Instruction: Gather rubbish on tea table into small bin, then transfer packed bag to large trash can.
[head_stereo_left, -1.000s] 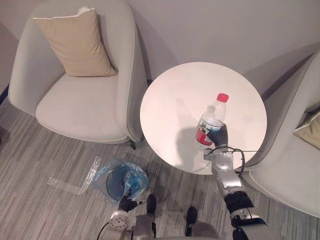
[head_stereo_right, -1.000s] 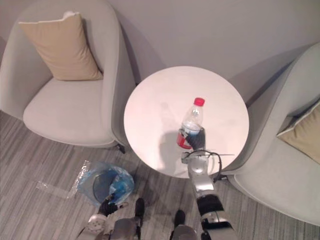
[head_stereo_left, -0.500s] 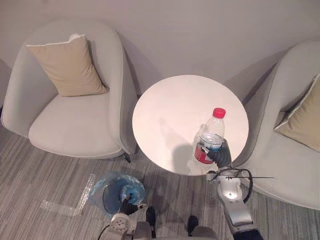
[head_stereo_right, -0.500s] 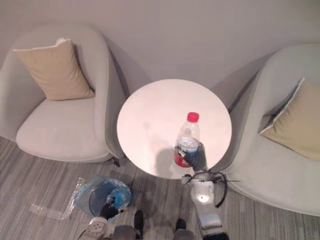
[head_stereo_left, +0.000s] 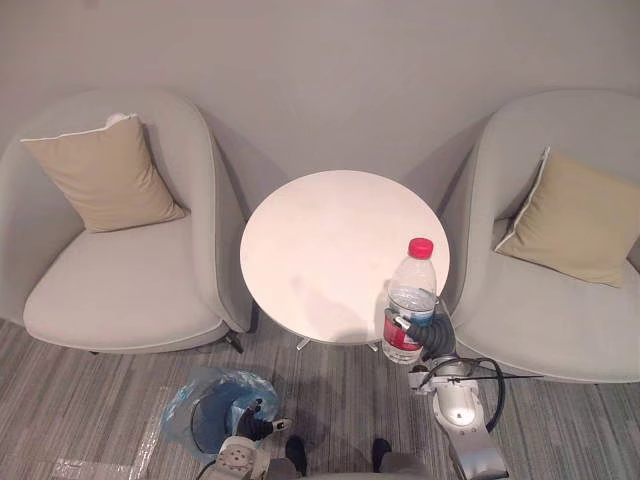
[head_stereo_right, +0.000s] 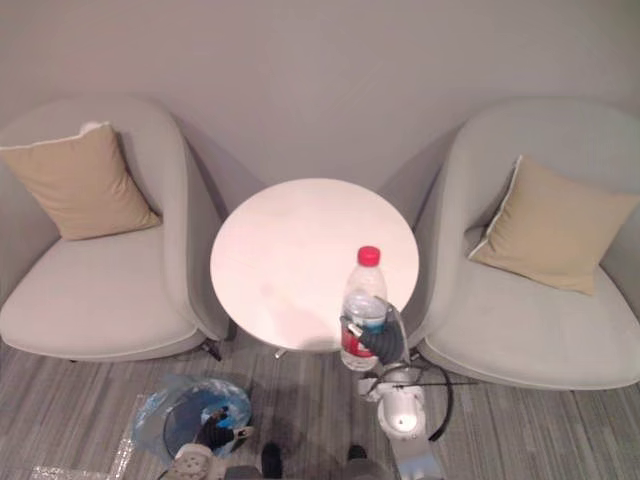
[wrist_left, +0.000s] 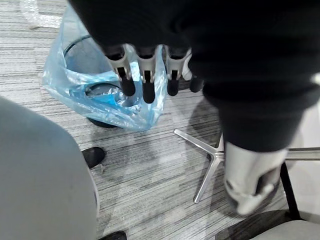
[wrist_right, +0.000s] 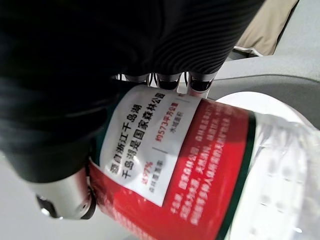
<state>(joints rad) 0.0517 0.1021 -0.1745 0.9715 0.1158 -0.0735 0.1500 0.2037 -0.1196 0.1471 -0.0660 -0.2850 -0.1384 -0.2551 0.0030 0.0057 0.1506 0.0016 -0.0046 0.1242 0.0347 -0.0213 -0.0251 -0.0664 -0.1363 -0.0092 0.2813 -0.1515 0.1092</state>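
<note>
lifting the bottle off the tabletop, the right hand has its fingers clenched round it; a second ago it hung over the tabletop, now at the near rim, so binning comes next. left hand, fingers slack, hovers by the small bin.

Place: lounge or waiting corner | grey left armchair and right armchair are flanking a round white counter by a plain far wall | tan cushions are leaning in both | striped carpet is covering the floor
</note>
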